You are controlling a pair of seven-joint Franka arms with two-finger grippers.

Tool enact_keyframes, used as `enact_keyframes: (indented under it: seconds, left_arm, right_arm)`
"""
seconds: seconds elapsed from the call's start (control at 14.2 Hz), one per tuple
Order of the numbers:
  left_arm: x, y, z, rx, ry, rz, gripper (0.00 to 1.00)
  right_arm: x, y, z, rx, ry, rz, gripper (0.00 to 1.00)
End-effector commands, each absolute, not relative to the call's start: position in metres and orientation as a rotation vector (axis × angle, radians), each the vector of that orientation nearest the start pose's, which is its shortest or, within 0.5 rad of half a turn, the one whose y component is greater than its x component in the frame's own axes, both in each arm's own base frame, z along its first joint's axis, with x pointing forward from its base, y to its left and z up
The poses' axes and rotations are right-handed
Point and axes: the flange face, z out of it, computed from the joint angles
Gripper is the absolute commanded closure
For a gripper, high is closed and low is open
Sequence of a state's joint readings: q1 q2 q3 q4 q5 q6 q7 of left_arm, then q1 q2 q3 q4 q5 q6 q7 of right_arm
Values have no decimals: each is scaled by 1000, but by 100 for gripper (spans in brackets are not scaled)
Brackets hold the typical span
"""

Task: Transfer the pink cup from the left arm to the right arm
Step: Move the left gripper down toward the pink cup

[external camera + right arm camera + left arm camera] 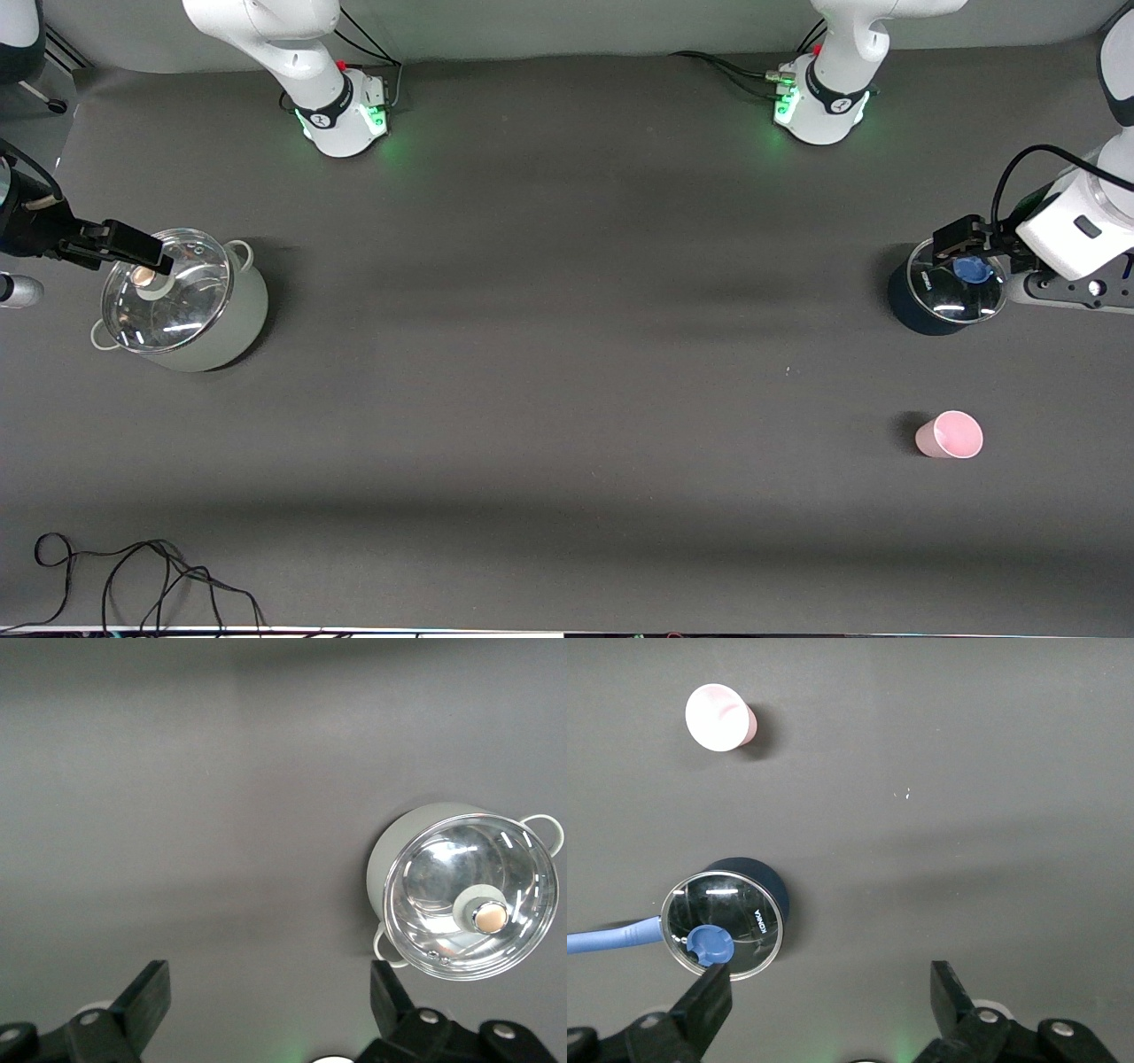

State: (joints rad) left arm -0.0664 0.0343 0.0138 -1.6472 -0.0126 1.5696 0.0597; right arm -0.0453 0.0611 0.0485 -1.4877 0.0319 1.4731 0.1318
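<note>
The pink cup (950, 435) stands free on your desk (567, 372); left hand (961, 241) and right hand (133, 248) hover open, unladen.

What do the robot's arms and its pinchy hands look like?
Both arms are smooth white with black joint rings and green lights glowing at their bases, where black cables plug in. The left gripper is black with an open-linkage frame, on a boxy white wrist trailing a black cable. The right gripper has straight, blocky black fingers. Silver bolts dot both grippers' frames.
</note>
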Motion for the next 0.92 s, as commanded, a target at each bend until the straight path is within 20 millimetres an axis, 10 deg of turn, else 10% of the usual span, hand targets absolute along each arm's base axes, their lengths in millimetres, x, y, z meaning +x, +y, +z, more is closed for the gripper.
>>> enact_keyframes:
  seconds: [0.0,0.49,0.85]
  left_arm:
    - [557,-30,577,-3129,197,156,0]
    - [549,-23,586,-3102,292,129,1]
    - [569,63,586,-3044,824,103,0]
  right_arm:
    - [563,11,622,-3120,173,146,0]
    - [565,5,614,-3117,177,181,0]
    - [560,8,608,-3114,193,225,0]
